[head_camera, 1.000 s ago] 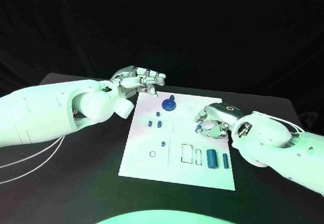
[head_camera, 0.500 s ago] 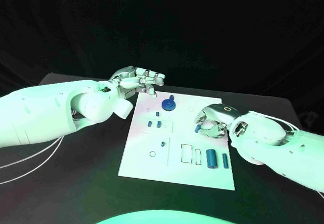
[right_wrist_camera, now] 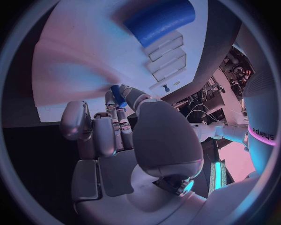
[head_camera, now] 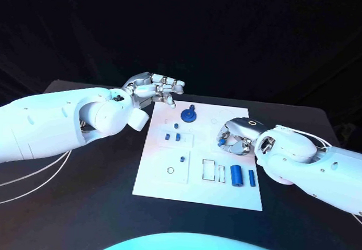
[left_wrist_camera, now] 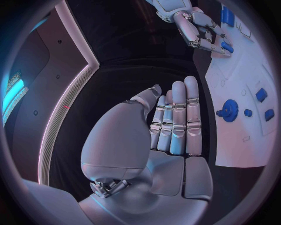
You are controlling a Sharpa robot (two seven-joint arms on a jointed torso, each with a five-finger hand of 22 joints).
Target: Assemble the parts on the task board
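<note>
A blue part (head_camera: 222,143) was pinched in the right hand's (head_camera: 236,135) fingers above the board (head_camera: 171,187) on the desk, presumably for insertion; the left hand (head_camera: 154,89), fingers together and empty, was held clear.

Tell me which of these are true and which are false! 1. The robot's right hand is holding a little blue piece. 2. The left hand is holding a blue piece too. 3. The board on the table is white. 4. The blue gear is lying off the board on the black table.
1. True. The right hand pinches a small blue part over the task board; the left wrist view shows it too.
2. False. The left hand holds nothing; its fingers lie straight and side by side, beyond the board's far corner.
3. True. The task board is a white plate on the black table.
4. False. The blue gear stands on the board, near its far edge.
</note>
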